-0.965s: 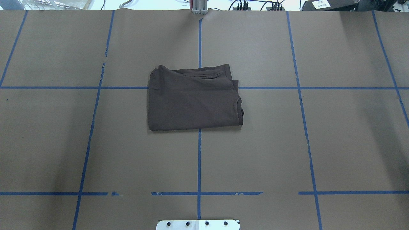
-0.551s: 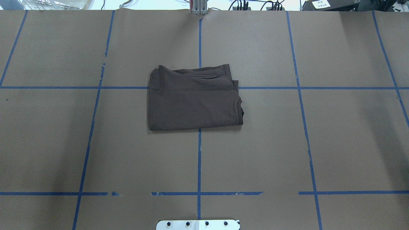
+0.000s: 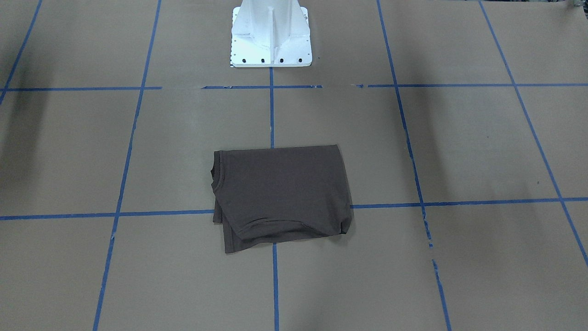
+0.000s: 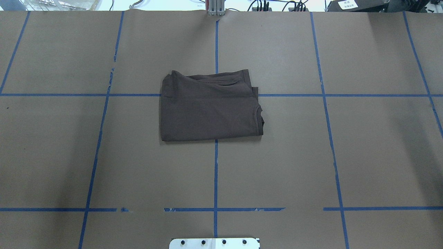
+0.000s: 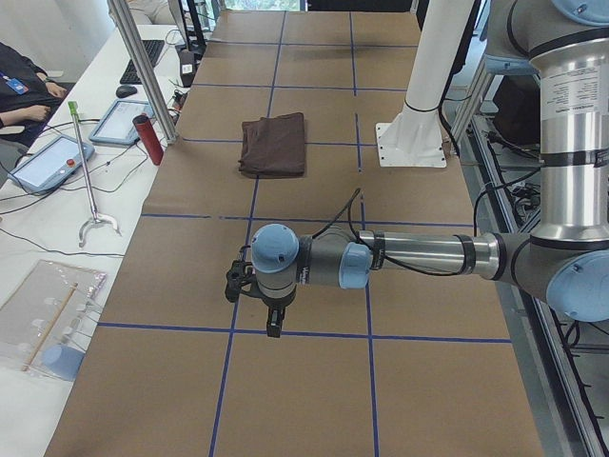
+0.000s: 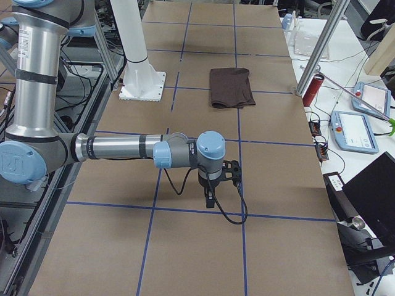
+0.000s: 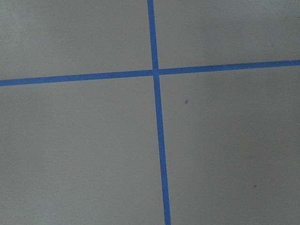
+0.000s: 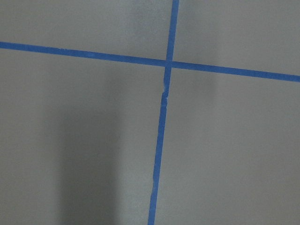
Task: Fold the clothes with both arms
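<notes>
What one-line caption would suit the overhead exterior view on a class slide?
Folded dark brown T-shirt lying on the brown table gridded with blue tape.

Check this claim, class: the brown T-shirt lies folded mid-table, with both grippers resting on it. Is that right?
No. The T-shirt lies folded mid-table, but neither the left gripper nor the right gripper rests on it: the exterior left and right views show each over bare table, well away.

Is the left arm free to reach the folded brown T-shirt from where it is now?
Probably yes. The left gripper hangs over bare table paper, apart from the T-shirt, and nothing lies on the paper between them. The T-shirt lies near the white pedestal, so it looks within reach.
</notes>
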